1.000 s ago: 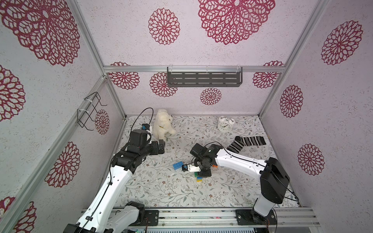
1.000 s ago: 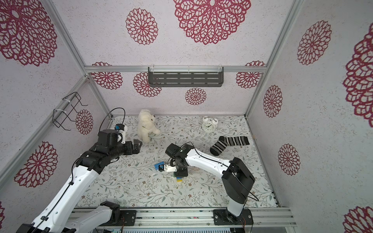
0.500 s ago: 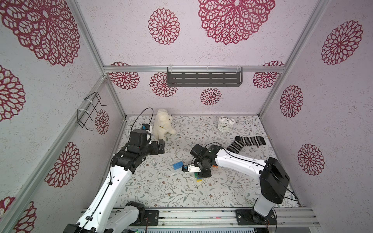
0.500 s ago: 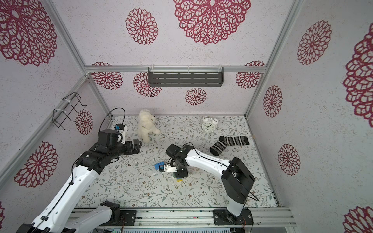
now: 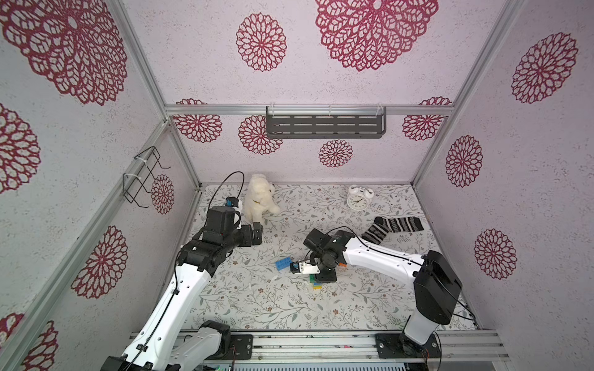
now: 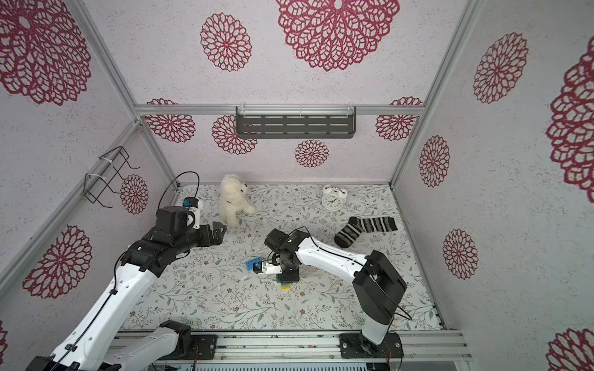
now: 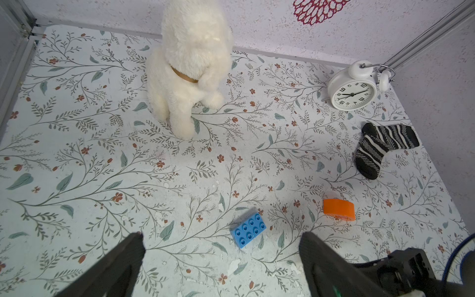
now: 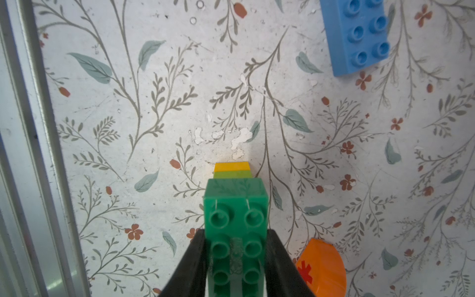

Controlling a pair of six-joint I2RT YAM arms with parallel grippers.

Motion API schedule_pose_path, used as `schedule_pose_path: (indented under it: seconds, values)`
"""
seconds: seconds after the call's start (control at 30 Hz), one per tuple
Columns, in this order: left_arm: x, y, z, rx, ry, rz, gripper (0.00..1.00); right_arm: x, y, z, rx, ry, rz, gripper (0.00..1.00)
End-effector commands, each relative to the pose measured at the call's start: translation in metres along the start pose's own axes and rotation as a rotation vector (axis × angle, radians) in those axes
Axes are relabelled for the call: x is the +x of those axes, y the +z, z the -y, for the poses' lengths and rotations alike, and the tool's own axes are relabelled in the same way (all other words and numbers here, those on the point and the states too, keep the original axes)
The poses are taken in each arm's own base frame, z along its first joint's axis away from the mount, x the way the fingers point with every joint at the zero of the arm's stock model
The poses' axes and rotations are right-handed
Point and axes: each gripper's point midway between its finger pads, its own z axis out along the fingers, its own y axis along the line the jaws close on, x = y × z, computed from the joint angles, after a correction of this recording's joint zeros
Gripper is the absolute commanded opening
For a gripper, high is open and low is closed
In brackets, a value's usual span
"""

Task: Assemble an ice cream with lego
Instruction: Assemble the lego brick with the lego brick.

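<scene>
My right gripper (image 5: 325,275) points down at the mat's middle and is shut on a dark-green brick (image 8: 236,218). That brick sits on a lime brick (image 8: 232,174) and a yellow brick (image 8: 232,166), forming a short ice cream stem (image 6: 285,285). A light-blue oblong brick (image 5: 283,264) (image 7: 248,229) lies loose just left of the stack. The orange half-round with the red asterisk (image 8: 321,267) (image 7: 338,209) lies close on the other side. My left gripper (image 5: 257,233) (image 7: 221,234) hangs open above the mat at the left, with nothing between its fingers (image 7: 123,257).
A white plush dog (image 5: 258,199) sits at the back left, a white alarm clock (image 5: 357,199) at the back right, and a striped sock (image 5: 392,226) to the right. A grey shelf (image 5: 324,122) hangs on the back wall and a wire rack (image 5: 144,176) on the left wall.
</scene>
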Motion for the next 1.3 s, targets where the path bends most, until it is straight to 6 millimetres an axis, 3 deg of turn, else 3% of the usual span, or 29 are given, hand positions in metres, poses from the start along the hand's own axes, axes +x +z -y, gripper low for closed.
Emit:
schedule_pose_path:
  seconds: [0.0,0.6,1.27]
  values:
    - [-0.002,0.003,-0.002,0.003,-0.002,0.006,0.99,0.009,0.017,-0.015,-0.067,0.023,-0.033,0.26]
    - [-0.002,0.003,-0.002,0.005,-0.002,0.005,0.99,0.016,0.028,-0.015,-0.071,-0.064,-0.073,0.25]
    - [-0.002,0.004,-0.002,0.006,-0.002,0.001,0.99,0.010,0.024,-0.012,-0.080,-0.182,-0.039,0.22]
